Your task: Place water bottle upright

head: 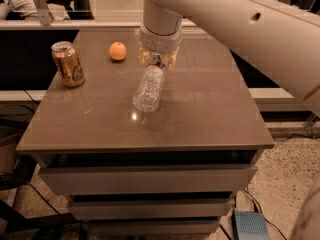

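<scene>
The clear ribbed water bottle (149,88) hangs tilted in the air over the middle of the brown table (200,109), its base pointing down and towards me. Its cap end is hidden inside my gripper (157,63), which is shut on the bottle's neck end. The white arm comes in from the upper right and hides a small piece of the far part of the table. The bottle's base is a little above the tabletop; a bright reflection shows under it.
A gold drink can (68,64) stands upright at the table's left edge. An orange (118,51) lies at the back, left of the gripper. Drawers sit below the tabletop. A blue box (251,225) lies on the floor at the lower right.
</scene>
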You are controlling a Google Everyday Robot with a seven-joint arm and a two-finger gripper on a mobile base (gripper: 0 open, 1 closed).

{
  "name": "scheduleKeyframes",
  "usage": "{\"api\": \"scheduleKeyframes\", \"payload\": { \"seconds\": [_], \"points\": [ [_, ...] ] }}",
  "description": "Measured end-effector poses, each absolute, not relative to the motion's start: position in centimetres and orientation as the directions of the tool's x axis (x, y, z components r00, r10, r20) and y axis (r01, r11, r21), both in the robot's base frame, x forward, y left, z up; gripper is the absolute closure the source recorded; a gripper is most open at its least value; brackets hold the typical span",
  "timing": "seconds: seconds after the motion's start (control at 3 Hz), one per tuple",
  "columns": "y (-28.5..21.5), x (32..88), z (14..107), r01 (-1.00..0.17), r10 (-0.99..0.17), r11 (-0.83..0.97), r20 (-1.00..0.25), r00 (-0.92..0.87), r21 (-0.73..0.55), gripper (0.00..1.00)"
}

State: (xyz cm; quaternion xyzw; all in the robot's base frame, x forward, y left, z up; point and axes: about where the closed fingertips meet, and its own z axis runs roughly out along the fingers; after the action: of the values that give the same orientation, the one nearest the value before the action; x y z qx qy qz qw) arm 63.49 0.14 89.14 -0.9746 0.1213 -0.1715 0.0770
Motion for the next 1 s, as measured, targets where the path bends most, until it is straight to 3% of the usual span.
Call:
{"api": "scheduleKeyframes", "payload": {
  "seconds": [0.33, 0.67, 1.0],
  "points": [
    [0.82, 62.89, 89.50, -0.028, -0.100, -0.980, 0.360, 0.928, -0.199, 1.00],
    [0.87, 62.87, 89.49, 0.056, -0.012, -0.984, 0.377, 0.926, -0.169, 1.00],
    [0.87, 62.86, 89.49, 0.057, -0.012, -0.984, 0.378, 0.926, -0.169, 1.00]
  ]
}}
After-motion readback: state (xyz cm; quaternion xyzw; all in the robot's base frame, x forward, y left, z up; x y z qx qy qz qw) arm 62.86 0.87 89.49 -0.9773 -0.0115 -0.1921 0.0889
